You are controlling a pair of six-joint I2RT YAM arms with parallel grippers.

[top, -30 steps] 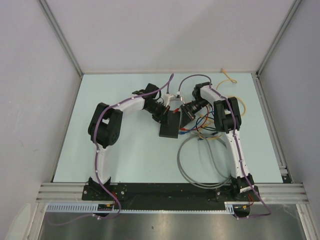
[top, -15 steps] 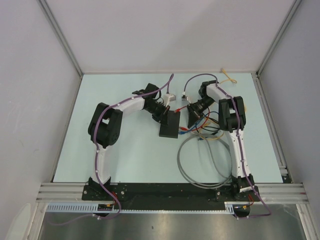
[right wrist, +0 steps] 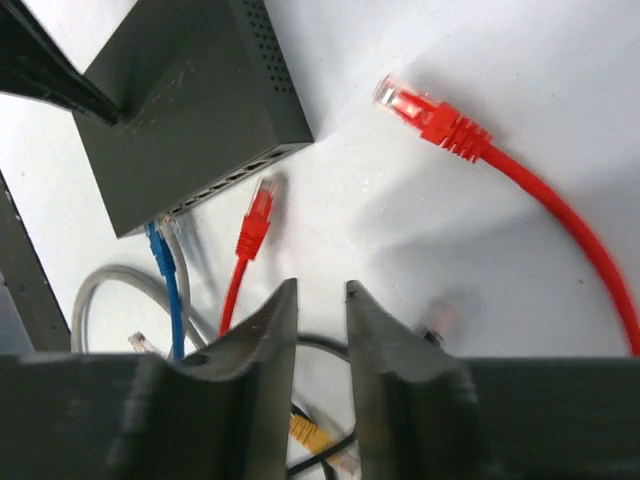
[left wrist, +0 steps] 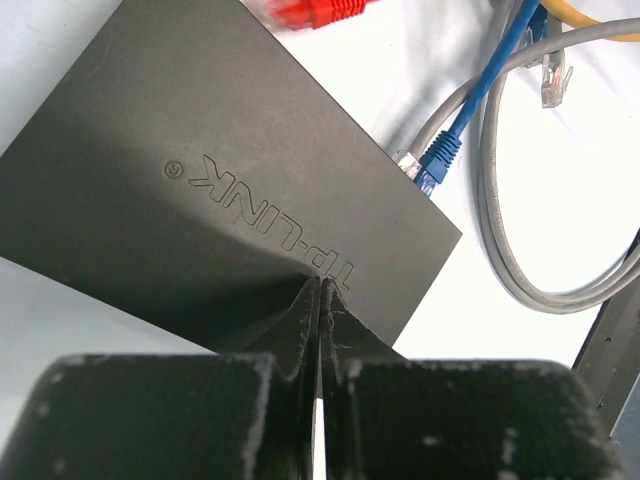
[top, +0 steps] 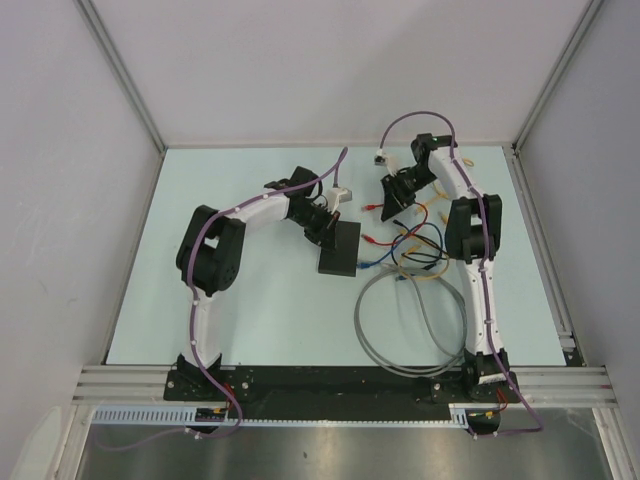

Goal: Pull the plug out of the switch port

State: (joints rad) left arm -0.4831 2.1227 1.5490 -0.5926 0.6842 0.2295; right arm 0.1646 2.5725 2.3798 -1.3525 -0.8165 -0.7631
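Right gripper (top: 386, 206) has retreated toward the top view's upper right, jaws parted, empty. Switch (top: 338, 250) sits mid-frame under the clenched left gripper (top: 325, 226). The right wrist view shows a red plug (right wrist: 261, 206) lying outside its sockets.

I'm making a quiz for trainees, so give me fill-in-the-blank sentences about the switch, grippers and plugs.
The switch bears the name ____. The left gripper touches the ____. The right gripper holds ____. The right wrist view's rightmost plug is ____.
Missing: TP-LINK; switch; nothing; red.
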